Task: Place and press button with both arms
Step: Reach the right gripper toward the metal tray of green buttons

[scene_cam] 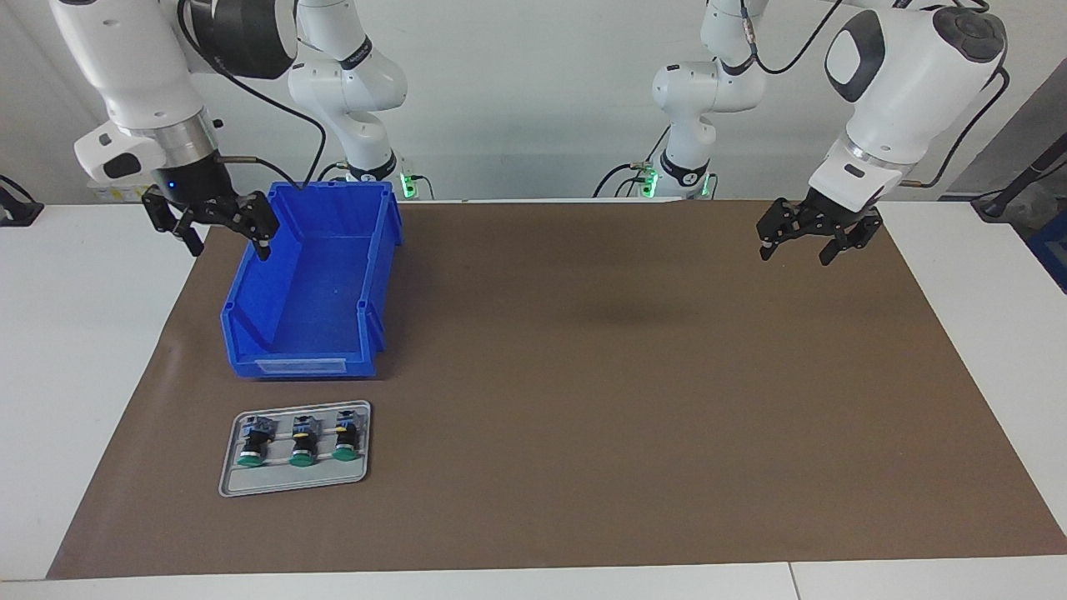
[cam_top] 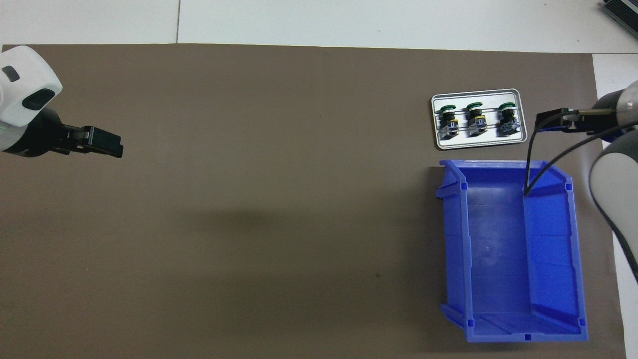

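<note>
step: not begun; three buttons point(scene_cam: 301, 437) lie on tray point(scene_cam: 293, 486), beside the bin point(scene_cam: 310, 283).
right gripper point(scene_cam: 210, 218): open, empty, over bin's edge.
left gripper point(scene_cam: 818, 232): open, waits well apart from bin.
next: you lower right gripper onto one button.

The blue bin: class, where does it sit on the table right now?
The blue bin sits on the brown mat toward the right arm's end, nearer the robots than the tray of buttons.

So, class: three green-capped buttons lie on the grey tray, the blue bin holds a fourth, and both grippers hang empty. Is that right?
Not quite: the blue bin is empty, as the overhead view shows. The three buttons do lie on the grey tray, and the left gripper and right gripper hang empty.
</note>
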Action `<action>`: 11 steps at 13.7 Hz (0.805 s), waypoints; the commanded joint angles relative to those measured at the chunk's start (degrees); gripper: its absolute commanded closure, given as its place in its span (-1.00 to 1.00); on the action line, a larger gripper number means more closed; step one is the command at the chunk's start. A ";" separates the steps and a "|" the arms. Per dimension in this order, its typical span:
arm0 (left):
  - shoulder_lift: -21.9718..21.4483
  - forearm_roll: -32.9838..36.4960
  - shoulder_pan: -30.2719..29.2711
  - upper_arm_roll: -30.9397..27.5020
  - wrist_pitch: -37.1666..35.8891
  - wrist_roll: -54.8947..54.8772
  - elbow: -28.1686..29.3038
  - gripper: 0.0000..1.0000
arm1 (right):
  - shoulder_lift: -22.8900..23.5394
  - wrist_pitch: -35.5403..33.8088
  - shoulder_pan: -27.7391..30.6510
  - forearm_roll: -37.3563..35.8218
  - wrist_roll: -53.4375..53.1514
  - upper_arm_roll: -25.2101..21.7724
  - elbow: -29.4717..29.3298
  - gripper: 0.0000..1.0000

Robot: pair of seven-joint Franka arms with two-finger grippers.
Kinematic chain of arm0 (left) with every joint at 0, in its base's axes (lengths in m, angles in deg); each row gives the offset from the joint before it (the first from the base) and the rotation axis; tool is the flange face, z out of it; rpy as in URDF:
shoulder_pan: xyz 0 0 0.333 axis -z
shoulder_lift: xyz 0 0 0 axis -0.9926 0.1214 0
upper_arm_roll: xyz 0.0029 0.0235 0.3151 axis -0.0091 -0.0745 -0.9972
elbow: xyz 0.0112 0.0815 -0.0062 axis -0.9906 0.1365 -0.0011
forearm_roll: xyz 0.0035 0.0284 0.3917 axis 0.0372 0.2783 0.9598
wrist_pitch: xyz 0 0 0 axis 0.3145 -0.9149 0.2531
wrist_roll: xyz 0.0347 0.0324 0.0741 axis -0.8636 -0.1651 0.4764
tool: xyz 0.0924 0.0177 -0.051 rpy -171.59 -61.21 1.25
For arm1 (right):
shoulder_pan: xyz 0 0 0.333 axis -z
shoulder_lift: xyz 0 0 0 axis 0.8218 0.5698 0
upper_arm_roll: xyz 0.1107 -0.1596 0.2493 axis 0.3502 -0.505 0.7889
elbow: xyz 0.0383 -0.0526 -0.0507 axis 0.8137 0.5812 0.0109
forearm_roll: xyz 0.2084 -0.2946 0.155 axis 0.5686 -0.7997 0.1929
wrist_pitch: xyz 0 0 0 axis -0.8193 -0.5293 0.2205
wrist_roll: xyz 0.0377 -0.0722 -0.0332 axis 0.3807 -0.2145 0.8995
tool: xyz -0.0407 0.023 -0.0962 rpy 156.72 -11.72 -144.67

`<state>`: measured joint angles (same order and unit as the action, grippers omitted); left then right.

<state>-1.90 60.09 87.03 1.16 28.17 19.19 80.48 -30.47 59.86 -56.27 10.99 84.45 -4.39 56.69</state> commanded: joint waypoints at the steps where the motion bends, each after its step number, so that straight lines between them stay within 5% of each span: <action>1: -1.62 -0.73 -0.66 0.16 0.79 -0.76 2.09 -1.00 | 10.62 7.94 0.91 0.96 2.05 0.47 -3.34 -1.00; 7: -1.62 -0.73 -0.66 0.16 0.79 -0.76 2.09 -1.00 | 21.10 18.31 0.30 1.22 9.61 0.82 -4.06 -0.99; 11: -1.70 -0.73 -0.66 0.16 0.79 -0.76 2.09 -1.00 | 23.66 21.93 -0.05 1.31 9.87 1.00 -3.00 -0.73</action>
<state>-1.90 60.09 87.03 1.16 28.17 19.19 80.48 -7.58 80.78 -56.74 11.03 92.40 -3.75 54.04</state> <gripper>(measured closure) 0.000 0.097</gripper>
